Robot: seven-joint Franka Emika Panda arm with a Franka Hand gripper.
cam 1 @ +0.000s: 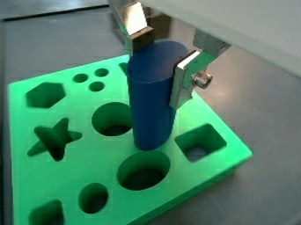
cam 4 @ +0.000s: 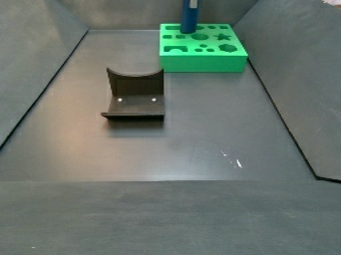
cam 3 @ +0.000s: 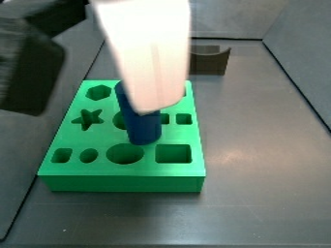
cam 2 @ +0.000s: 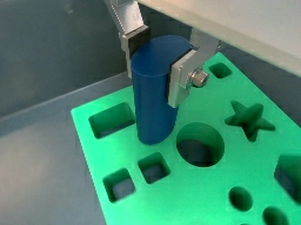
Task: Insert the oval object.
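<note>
Here the gripper (cam 1: 161, 54) was clamped on the upper part of the oval object (cam 1: 152, 101), holding it upright over the green board (cam 1: 223, 163), its lower end just beside a large round hole (cam 1: 143, 170) near frame centre. Peg judged rigid, smooth, probably light; slippery sides suggest gripping high on the flatter faces. A dark brown block (cam 4: 134, 96) sat well apart, mid-left.
</note>
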